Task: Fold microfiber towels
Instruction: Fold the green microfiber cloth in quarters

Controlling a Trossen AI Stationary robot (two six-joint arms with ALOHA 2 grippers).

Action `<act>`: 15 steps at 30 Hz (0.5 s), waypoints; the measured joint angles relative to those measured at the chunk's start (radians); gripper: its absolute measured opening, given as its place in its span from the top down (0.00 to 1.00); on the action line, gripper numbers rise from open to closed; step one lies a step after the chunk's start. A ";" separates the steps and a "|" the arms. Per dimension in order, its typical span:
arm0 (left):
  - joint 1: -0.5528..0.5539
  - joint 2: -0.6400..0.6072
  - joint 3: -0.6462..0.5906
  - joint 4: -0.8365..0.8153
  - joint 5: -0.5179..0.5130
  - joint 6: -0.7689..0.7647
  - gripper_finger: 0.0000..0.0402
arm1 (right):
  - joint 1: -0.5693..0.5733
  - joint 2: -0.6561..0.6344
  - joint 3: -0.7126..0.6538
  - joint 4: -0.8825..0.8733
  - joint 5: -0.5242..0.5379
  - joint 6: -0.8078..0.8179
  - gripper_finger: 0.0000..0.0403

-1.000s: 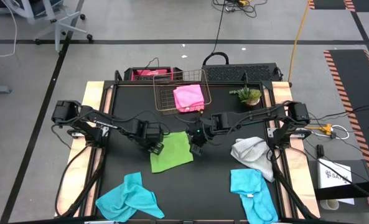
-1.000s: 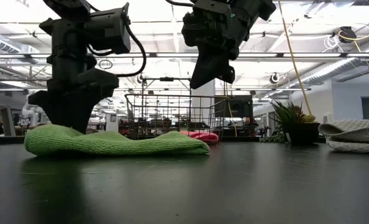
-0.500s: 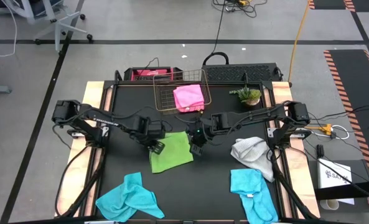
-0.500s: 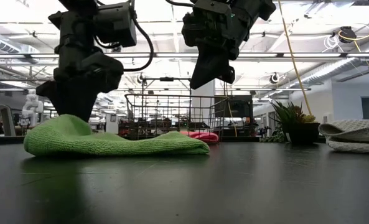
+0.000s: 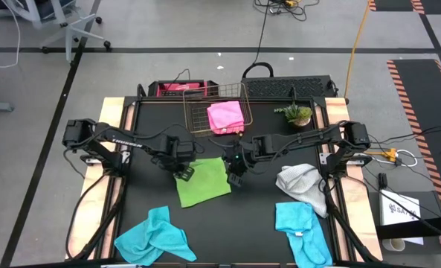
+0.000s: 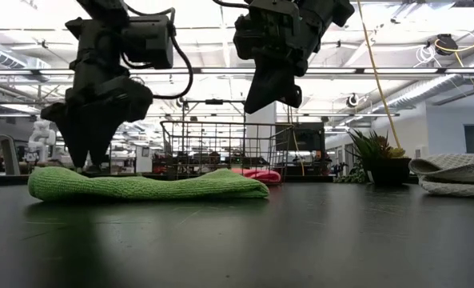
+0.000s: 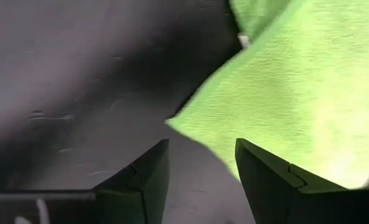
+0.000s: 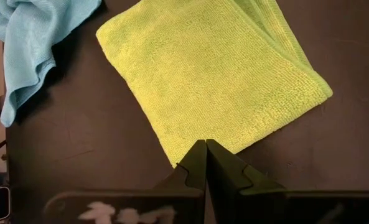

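Observation:
The lime green towel (image 5: 204, 181) lies folded and flat on the black table's middle (image 8: 215, 81). My left gripper (image 7: 200, 149) hangs open just above the towel's left corner (image 6: 85, 160), pointing almost straight down; its fingers touch nothing. My right gripper (image 8: 206, 155) is shut and empty, raised well above the towel's right edge (image 6: 256, 104). The pink towel (image 5: 225, 117) lies in the wire basket. The light grey towel (image 5: 302, 182) is heaped at the right. Two turquoise towels (image 5: 155, 237) (image 5: 300, 231) lie crumpled along the near edge.
The copper wire basket (image 5: 214, 112) stands at the table's far middle, with a small potted plant (image 5: 297, 114) to its right. A pink bag (image 5: 177, 89) and a dark flat case (image 5: 287, 87) lie behind the far edge. Bare table shows between the green towel and the turquoise ones.
My left gripper has risen off the green towel's left end and tipped more steeply downward. That end, bunched into a hump under the fingers a moment ago, has sunk flat onto the table. The rest of the towel has stayed in place.

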 joint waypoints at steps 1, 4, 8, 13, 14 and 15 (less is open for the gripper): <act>-0.002 0.000 0.000 0.013 0.007 -0.004 0.55 | 0.000 0.000 0.000 0.000 0.000 0.000 1.00; -0.011 0.000 -0.002 0.013 0.005 -0.019 0.55 | 0.000 0.000 0.000 0.000 0.000 0.000 1.00; -0.022 0.000 -0.012 0.014 0.001 -0.063 0.55 | 0.000 0.000 0.000 0.000 0.001 0.000 1.00; -0.040 0.000 -0.047 0.094 -0.008 -0.086 0.55 | 0.000 0.000 0.000 0.014 0.001 -0.006 1.00; -0.041 0.000 -0.054 0.127 -0.009 -0.090 0.55 | 0.000 0.000 0.000 0.018 0.001 -0.010 1.00; -0.043 0.000 -0.061 0.155 -0.009 -0.097 0.55 | 0.000 0.000 0.000 0.023 0.001 -0.012 1.00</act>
